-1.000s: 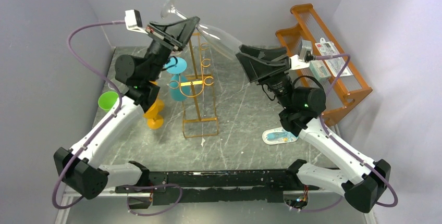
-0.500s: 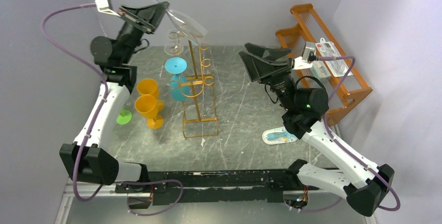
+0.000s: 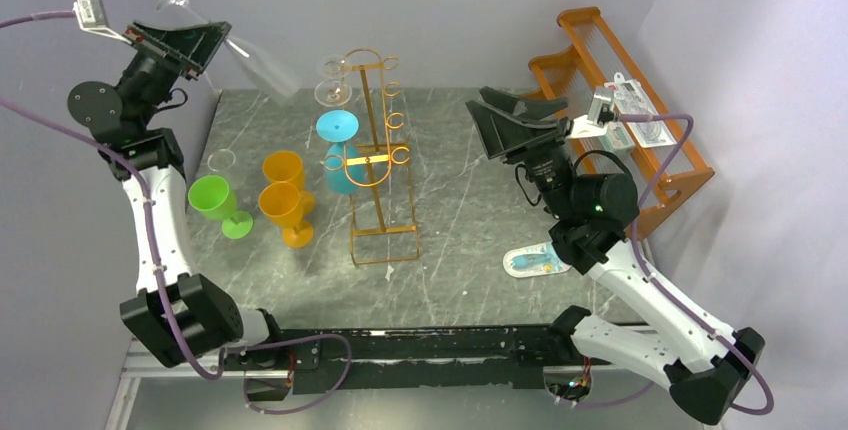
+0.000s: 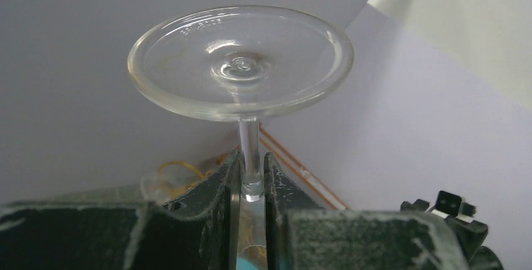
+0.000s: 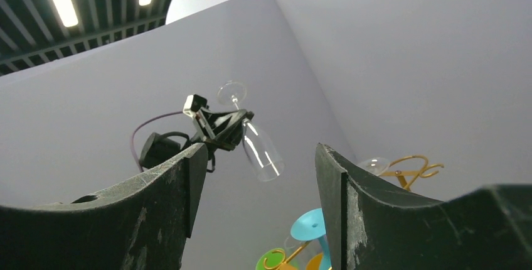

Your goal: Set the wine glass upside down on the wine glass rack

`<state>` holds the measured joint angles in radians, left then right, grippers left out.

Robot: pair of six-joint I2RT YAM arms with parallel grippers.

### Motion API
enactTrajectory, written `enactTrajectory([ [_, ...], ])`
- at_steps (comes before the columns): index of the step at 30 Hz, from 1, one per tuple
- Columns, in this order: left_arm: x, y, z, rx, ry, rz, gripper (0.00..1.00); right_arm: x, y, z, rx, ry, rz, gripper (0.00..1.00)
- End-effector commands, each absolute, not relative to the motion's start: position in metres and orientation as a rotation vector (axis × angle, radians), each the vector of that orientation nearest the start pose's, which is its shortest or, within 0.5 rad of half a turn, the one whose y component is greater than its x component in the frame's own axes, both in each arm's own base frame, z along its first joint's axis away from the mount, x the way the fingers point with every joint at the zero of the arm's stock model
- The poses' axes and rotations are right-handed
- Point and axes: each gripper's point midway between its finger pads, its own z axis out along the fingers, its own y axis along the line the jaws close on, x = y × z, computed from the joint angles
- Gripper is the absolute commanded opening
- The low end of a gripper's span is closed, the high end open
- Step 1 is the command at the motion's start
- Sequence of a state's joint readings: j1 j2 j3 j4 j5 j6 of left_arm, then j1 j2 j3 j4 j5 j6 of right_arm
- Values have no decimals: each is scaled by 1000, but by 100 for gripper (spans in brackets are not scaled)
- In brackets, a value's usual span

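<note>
Left gripper (image 4: 251,179) pinches the wine glass (image 3: 260,67) by its stem, foot uppermost, bowl tilted, high and well left of the rack (image 3: 370,159). Right gripper (image 3: 480,100) is spread, empty, right of the rack. Hanging not yet done.

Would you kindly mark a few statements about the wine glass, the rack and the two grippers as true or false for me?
1. The left gripper is shut on the wine glass by its stem. True.
2. The wine glass rack stands upright on the table. True.
3. The wine glass is held with its foot pointing down. False: the foot points up and the bowl hangs lower.
4. The right gripper grips the wine glass rack. False: it is open, empty and apart from the rack.
</note>
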<state>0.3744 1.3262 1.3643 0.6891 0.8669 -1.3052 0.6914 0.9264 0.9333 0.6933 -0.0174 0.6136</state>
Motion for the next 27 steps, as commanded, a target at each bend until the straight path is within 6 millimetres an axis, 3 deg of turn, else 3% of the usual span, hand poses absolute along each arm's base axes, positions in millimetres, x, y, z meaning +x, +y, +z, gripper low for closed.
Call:
enactTrajectory([
  [1, 334, -36, 519, 78, 1305, -1100, 5, 233, 217, 510, -19, 966, 1172, 68],
  [6, 344, -24, 483, 80, 1452, -883, 5, 236, 219, 505, -21, 999, 1164, 68],
  [13, 338, -22, 443, 99, 1575, -677, 5, 246, 232, 495, -55, 1065, 1149, 68],
  [21, 327, -64, 414, 222, 1595, -616, 5, 249, 227, 485, -27, 1095, 1121, 68],
  [27, 318, -71, 400, 218, 1630, -583, 5, 247, 221, 484, -21, 1098, 1103, 68],
])
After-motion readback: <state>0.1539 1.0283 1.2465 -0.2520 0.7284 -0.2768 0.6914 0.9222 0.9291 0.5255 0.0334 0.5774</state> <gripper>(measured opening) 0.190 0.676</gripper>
